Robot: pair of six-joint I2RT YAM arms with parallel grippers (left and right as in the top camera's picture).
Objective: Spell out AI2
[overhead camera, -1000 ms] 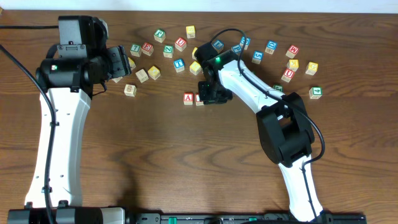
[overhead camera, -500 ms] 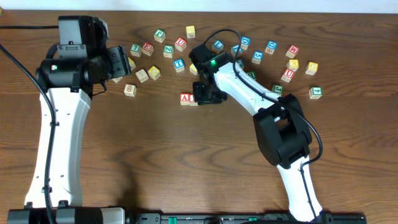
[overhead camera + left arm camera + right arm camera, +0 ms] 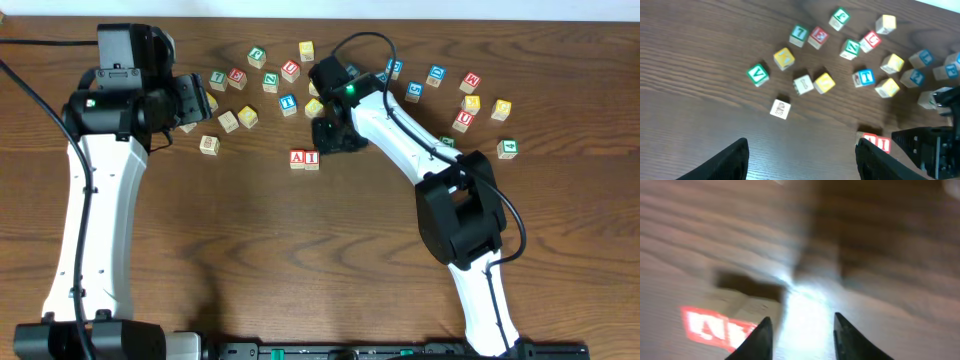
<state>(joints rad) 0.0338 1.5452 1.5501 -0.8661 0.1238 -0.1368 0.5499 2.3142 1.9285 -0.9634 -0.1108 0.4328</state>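
The A cube (image 3: 298, 158) and the I cube (image 3: 312, 158) sit side by side and touching on the table (image 3: 250, 260), A on the left as the overhead camera sees them, red letters up. They lie just below the scatter of other cubes along the far edge. Which of the blue-lettered cubes (image 3: 436, 75) up there carries the 2, I can't make out from here. The right gripper (image 3: 330, 135) hovers just beside the I cube, on its far right corner. Its wrist view is badly blurred, but the two fingers stand a narrow way apart with only bare wood between them, and the red-lettered pair shows just off to one side. The left gripper (image 3: 802, 162) hangs well apart from the pair, over the left end of the scatter near a yellow cube (image 3: 247, 116) and a pale cube (image 3: 208, 145). Its claw is spread wide and holds nothing.
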